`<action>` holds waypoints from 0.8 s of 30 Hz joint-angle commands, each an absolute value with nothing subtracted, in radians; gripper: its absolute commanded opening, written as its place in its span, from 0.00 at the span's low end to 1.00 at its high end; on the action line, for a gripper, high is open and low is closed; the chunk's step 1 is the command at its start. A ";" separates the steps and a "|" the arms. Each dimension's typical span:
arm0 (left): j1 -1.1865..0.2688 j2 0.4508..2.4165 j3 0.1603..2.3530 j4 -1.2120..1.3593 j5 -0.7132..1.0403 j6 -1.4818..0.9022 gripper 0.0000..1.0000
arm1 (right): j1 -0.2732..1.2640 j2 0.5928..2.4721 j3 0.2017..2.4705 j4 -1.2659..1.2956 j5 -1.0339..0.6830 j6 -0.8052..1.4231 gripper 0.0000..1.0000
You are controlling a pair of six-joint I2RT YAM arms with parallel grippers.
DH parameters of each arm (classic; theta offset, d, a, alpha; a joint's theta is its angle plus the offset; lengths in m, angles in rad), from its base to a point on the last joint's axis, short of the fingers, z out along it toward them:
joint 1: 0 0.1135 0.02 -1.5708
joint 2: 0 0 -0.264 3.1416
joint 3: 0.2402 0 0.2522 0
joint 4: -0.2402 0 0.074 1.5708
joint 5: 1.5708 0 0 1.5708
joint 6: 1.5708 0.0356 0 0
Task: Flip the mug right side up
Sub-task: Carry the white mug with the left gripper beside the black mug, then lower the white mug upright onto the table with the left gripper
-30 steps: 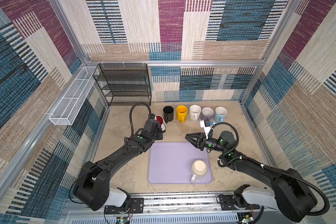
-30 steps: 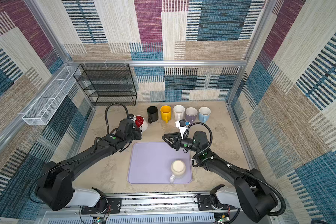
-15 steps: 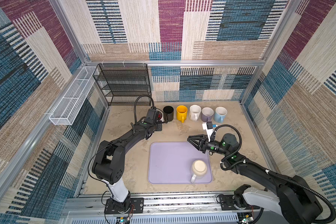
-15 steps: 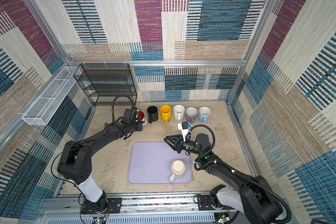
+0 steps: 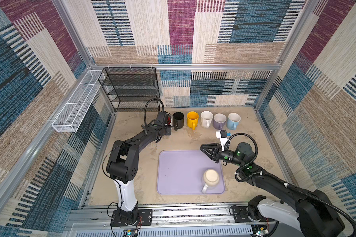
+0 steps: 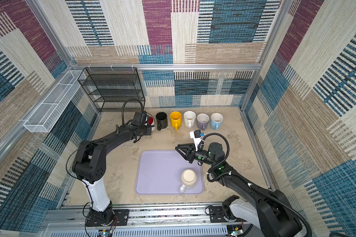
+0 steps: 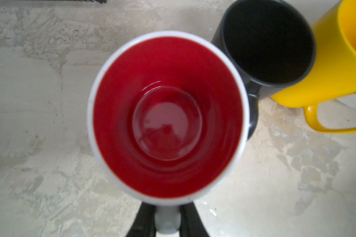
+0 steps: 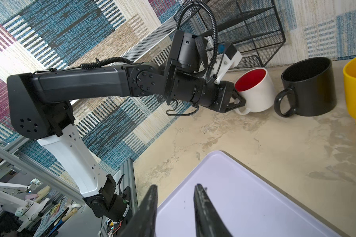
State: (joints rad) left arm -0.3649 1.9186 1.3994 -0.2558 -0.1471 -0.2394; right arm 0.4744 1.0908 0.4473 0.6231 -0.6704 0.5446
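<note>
Though seven mugs share the desk (image 5: 146,184), we count only one in a grip: the red-lined mug (image 7: 167,117), white outside, at the left end of the back row, just beside the black mug (image 5: 178,121). It stands mouth up, its long axis vertical, its handle pointing toward the near edge, and the left jaws are closed tight on that handle. Five more upright mugs fill the row: the black one, the yellow mug (image 5: 192,120), the white mug (image 5: 206,119), the lavender mug (image 5: 219,121) and the light blue mug (image 5: 233,120). The seventh, the cream mug (image 5: 211,177), sits alone near the right front corner of the single purple mat (image 5: 179,174), a closed cream face upward. We see two arms. The right jaws hover by the mat's far edge with a narrow gap between them, holding nothing. One black wire rack (image 5: 130,90) and one white wire basket (image 5: 74,110) stand far left.
</note>
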 commanded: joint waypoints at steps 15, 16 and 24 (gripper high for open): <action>-0.343 2.029 1.500 -0.241 -0.186 -0.231 0.00 | 0.469 1.023 0.431 0.575 -0.650 0.515 0.33; -0.342 2.035 1.507 -0.242 -0.186 -0.231 0.00 | 0.469 1.018 0.433 0.566 -0.647 0.512 0.33; -0.331 2.088 1.566 -0.260 -0.170 -0.228 0.00 | 0.468 0.993 0.428 0.539 -0.635 0.506 0.33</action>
State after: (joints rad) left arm -0.3340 2.0773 1.5410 -0.2893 -0.1604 -0.2371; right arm 0.4690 1.0008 0.4309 0.5423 -0.6434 0.5186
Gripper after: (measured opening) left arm 0.168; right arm 0.331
